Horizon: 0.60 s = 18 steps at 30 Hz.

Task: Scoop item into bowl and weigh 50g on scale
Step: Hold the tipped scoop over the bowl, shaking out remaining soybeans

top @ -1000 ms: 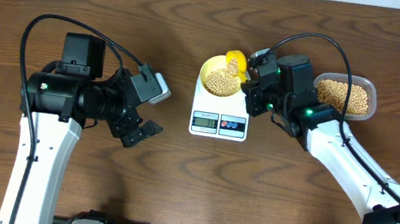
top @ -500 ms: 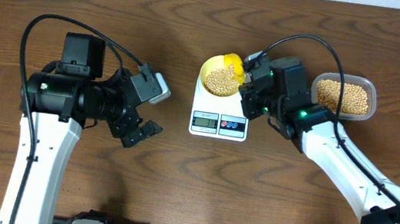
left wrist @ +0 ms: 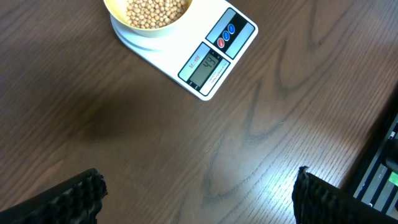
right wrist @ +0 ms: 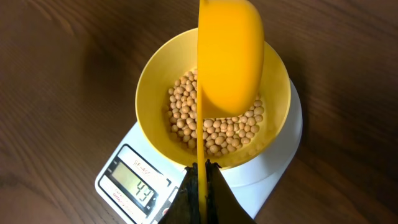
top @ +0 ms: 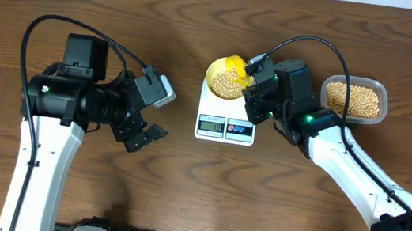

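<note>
so the right gripper (right wrist: 200, 186) is pinching the scoop (right wrist: 230, 56) over the bowl (right wrist: 149, 81) of beans (right wrist: 217, 130) on the scale (left wrist: 217, 56) near the far edge, left gripper (top: 157, 114) spread wide

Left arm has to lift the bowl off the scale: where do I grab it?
Pinch the left rim of the bowl from above, one finger inside. Its wall is thin and flared, the beans lie low, and the scoop in the right gripper blocks the right side.
</note>
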Each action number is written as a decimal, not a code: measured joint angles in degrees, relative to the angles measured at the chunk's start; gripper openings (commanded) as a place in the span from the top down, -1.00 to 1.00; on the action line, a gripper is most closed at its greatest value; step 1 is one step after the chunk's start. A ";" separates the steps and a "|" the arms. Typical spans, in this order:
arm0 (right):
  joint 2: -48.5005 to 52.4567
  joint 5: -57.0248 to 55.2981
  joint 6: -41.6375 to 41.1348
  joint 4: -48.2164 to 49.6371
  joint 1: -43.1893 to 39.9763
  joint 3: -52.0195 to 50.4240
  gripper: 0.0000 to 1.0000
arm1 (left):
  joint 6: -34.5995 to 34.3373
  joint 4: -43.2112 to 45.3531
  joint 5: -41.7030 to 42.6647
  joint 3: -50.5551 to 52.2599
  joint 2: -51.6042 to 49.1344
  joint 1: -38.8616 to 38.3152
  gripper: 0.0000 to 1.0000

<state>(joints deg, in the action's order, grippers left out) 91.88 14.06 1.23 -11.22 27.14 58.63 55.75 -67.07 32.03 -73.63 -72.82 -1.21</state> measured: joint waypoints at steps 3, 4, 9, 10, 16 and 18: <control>0.00 0.00 0.09 0.00 0.00 0.00 0.98 | 0.00 0.00 0.00 0.00 0.00 0.00 -0.96; 0.00 0.00 0.09 0.00 0.00 0.00 0.98 | 0.02 0.00 0.00 0.00 0.00 0.00 -0.96; 0.00 0.00 0.09 -0.07 0.00 0.00 0.98 | 0.02 0.00 0.00 0.00 0.00 0.00 -0.96; 0.00 0.00 0.09 -0.04 0.00 0.00 0.98 | 0.02 0.00 0.00 0.00 0.00 0.00 -0.96; 0.00 0.02 1.16 -0.09 0.02 0.00 0.98 | 0.02 0.00 0.00 0.00 0.00 0.00 -0.96; 0.00 0.02 1.88 -0.42 0.26 0.00 0.98 | 0.02 0.00 0.00 0.00 0.00 0.00 -0.96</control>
<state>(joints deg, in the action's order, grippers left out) 91.88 14.09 3.11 -11.64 27.40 58.63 55.77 -67.07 32.03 -73.63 -72.82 -1.21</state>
